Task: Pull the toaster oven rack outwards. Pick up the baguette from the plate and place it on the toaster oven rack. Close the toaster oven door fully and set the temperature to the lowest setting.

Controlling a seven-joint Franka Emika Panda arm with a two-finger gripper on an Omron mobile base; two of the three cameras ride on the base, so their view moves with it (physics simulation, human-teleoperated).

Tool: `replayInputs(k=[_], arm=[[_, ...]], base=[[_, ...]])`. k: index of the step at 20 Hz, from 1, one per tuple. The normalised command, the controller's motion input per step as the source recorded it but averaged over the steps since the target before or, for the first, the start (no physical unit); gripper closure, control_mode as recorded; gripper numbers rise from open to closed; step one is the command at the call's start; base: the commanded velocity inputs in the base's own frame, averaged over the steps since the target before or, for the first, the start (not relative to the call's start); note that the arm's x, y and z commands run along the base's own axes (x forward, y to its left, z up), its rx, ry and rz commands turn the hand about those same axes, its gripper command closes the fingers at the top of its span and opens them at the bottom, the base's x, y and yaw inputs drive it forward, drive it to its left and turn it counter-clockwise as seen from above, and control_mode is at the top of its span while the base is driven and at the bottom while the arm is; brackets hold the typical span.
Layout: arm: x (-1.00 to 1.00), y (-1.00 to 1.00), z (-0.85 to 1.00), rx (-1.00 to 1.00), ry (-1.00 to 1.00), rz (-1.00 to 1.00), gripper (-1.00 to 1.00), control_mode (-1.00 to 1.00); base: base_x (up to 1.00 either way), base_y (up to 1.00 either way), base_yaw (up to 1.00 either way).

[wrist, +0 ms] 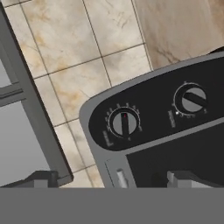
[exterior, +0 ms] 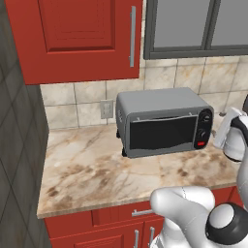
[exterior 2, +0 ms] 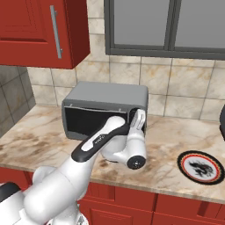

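countertop (exterior: pixel 87 169): marble, being left bare to the left of the oven.
toaster oven (exterior: pixel 162 121): being seen at the far side of the counter, against the tiled wall; control strip on its right end.
toaster oven door (exterior: pixel 162 131): being shown upright against the front in the left base view, apparently shut or nearly so; a thin gap along its top edge cannot be ruled out.
toaster oven rack: being hidden behind the dark glass; position cannot be told.
baguette: presumably already inside, but this is not being confirmed through the glass.
knobs: two being framed in the hand view, one (wrist: pixel 124 122) nearer the top end of the strip, another (wrist: pixel 190 99) further along.
gripper (exterior 2: pixel 139 118): being held just in front of the control strip at the oven's right end; fingers spread wide, nothing being pinched.
plate (exterior 2: pixel 201 166): being seen near the counter's front edge, well right of the oven, with no bread on it.
step: judged as the last one, temperature setting being lined up.
next move: fingers to be centred on the temperature knob, closed on it, and turned to the lowest mark; which knob is the temperature one is not being made readable.
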Motion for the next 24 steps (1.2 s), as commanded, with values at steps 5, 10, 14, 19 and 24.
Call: replayInputs(k=[5, 10, 14, 19, 24], arm=[[0.21, -0.01, 0.0, 0.02, 0.0, 0.0, -1.0, -1.0], [0.39, 0.0, 0.0, 0.0, 0.06, 0.0, -1.0, -1.0], [0.33, 0.0, 0.0, 0.0, 0.03, 0.0, -1.0, -1.0], [0.21, 0.0, 0.0, 0.0, 0.0, 0.0, -1.0, -1.0], [0.0, 0.0, -0.07, 0.0, 0.0, 0.0, -1.0, -1.0]], base=[[0.0, 0.0, 0.0], [0.0, 0.0, 0.0], [0.0, 0.0, 0.0], [0.0, 0.0, 0.0], [0.0, 0.0, 0.0]])
